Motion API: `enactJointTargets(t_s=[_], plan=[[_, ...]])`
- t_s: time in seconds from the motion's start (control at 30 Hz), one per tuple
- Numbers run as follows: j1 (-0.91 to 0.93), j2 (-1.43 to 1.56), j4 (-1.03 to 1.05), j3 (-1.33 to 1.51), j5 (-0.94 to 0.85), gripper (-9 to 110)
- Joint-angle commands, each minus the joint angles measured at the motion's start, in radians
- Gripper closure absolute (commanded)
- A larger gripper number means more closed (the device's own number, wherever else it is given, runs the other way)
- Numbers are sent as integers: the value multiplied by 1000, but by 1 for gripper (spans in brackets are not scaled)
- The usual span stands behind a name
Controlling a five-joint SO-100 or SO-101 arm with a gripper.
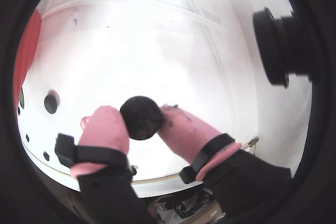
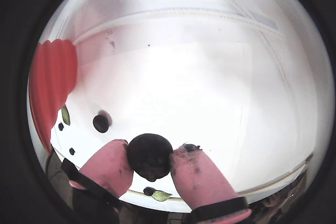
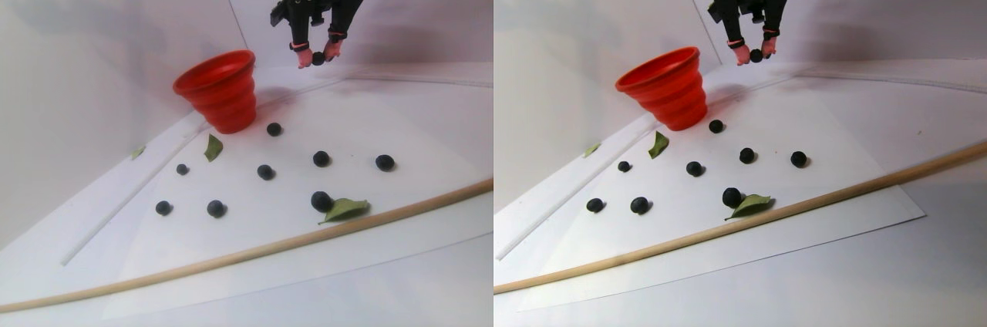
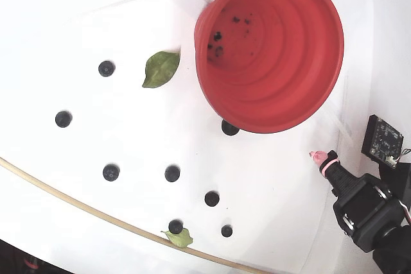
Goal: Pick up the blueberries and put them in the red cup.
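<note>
My gripper is shut on one dark blueberry, pinched between its two pink fingertips and held in the air. In the other wrist view the same blueberry sits between the pink pads. In the stereo pair view the gripper hangs just right of and slightly above the red cup's rim. The red cup stands upright with dark specks inside. Several loose blueberries lie on the white sheet, and one lies near the cup's base. Only one pink fingertip shows in the fixed view.
A green leaf lies left of the cup, and another leaf sits beside a berry near the wooden rod. The rod crosses the front of the white sheet. A black camera lens juts in at a wrist view's right.
</note>
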Motion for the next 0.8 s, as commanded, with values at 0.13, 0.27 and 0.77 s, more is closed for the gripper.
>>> enactJointTargets(t_s=[0.13, 0.27, 0.77], plan=[[-64, 170, 52, -18, 28, 88], [-86, 201, 75, -18, 29, 88], [-193, 299, 153, -18, 57, 88]])
